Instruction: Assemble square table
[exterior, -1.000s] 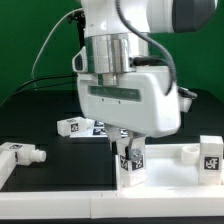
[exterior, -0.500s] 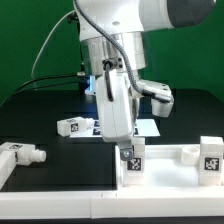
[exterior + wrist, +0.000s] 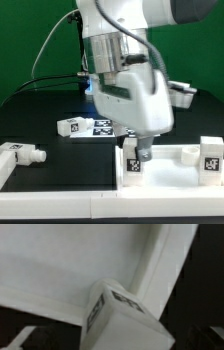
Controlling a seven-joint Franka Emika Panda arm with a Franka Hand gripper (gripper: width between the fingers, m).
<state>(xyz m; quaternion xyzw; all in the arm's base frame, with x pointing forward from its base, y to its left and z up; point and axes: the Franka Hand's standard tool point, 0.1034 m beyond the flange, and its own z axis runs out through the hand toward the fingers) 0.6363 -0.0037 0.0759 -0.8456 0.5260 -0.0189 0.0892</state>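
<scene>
The white square panel (image 3: 168,168) lies flat, stretching from beneath the pincer (image 3: 141,152) toward the exterior view's right. Its raised rim is plain in the wrist view (image 3: 70,269).

Right under the pincer the first leg (image 3: 130,166) stands upright at the panel's corner, stubby and white, with black-and-white tags on its faces (image 3: 120,317).

The second leg (image 3: 211,156) also stands upright on the panel, well apart from the pincer on the exterior view's right.

The third leg (image 3: 72,127) lies on its side near the pincer, toward the exterior view's left.

The fourth leg (image 3: 18,156) lies farther out that way, its peg end pointing back toward the pincer.
</scene>
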